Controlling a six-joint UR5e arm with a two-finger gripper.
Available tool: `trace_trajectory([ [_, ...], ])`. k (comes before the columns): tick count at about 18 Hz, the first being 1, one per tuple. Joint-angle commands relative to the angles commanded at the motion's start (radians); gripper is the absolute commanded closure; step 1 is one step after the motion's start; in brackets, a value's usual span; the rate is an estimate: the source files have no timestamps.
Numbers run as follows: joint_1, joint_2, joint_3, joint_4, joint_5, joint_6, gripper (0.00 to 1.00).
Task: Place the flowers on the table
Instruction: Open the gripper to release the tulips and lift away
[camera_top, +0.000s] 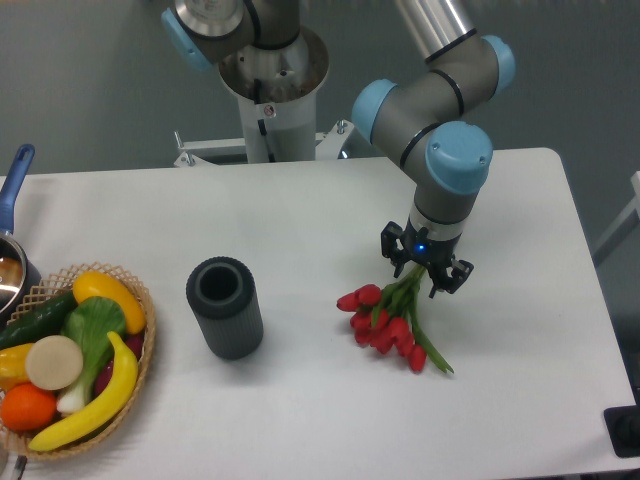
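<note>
The gripper (425, 268) points straight down over the right half of the table (300, 210), and its two fingers have opened wide, letting go of the green stems of the flowers (385, 322). Holding the bunch by the stems kept the fingers off the soft red heads, which is probably why the grip sat where it did. From the fingers the bunch fans out below and to the left of the tool, heads spread low over the white top, with one long leaf or stem trailing off to the lower right. The heads seem to be resting on the surface. The tilt of the bunch suggests it was laid down on its side, not stood upright, so the weight came down on the heads and leaves first.

Well off to the left of the tool stands a dark cylinder-shaped vase (224, 306), upright with its mouth open, and further left again, at the table's edge, a wicker basket (140, 330) of fruit and vegetables. Neither is near enough to get in the way. The ground under and around the bunch is bare white tabletop.

By my reading the task is nearly finished: what remains is for the fingers to lift away
</note>
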Motion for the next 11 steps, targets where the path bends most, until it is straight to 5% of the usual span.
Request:
trace_trajectory([
  [3,0.014,0.034,0.009,0.040,0.000,0.003,0.00],
  [8,0.067,0.113,0.037,0.029,-0.005,0.015,0.00],
  [11,0.104,0.150,0.037,0.025,-0.058,0.136,0.00],
])
